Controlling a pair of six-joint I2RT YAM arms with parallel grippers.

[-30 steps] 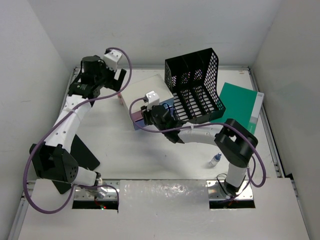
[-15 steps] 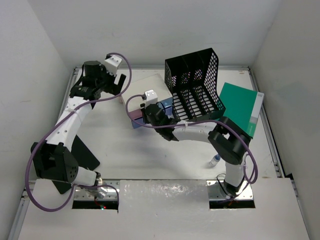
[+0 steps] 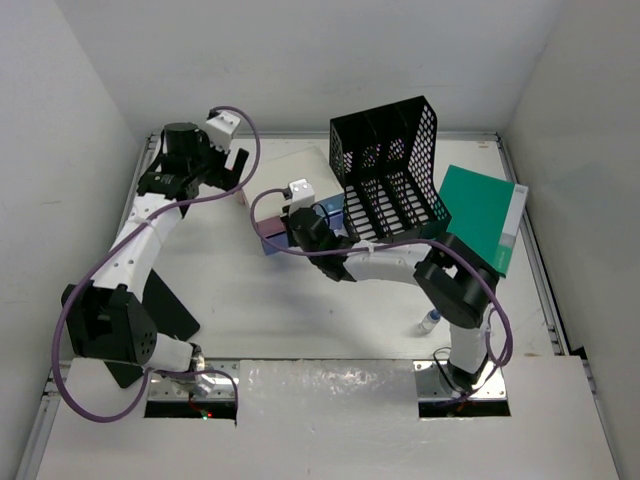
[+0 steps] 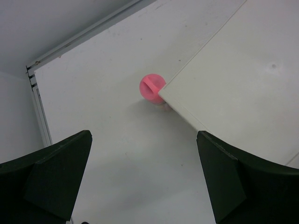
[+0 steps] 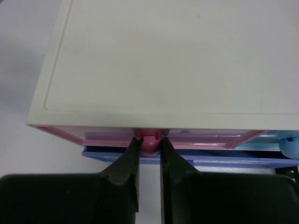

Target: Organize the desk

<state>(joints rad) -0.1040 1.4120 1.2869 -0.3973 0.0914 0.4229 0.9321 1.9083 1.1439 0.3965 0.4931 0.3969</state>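
Note:
The desk point(image 3: 250, 290) is a wide white tabletop. A small cream-topped drawer box point(image 3: 285, 175) stands at its middle back. My right gripper point(image 3: 292, 222) is at the box's front. In the right wrist view it point(image 5: 150, 147) is shut on the round pink knob point(image 5: 150, 143) of the pink top drawer point(image 5: 215, 139). A blue drawer point(image 5: 210, 157) juts out just below. My left gripper point(image 3: 232, 165) hovers by the box's back left corner. In the left wrist view it point(image 4: 145, 186) is open and empty above bare desk point(image 4: 107, 140).
A pink round thing point(image 4: 150, 87) sits on the desk, partly tucked under the box's corner point(image 4: 233, 84). A black mesh file organizer point(image 3: 390, 180) leans beside the box. A green book point(image 3: 480, 210) lies at the right, a small bottle point(image 3: 430, 320) near the right arm's base, a black stand point(image 3: 165, 305) at the left.
My right gripper has closed on the pink knob. My left gripper has moved slightly down.

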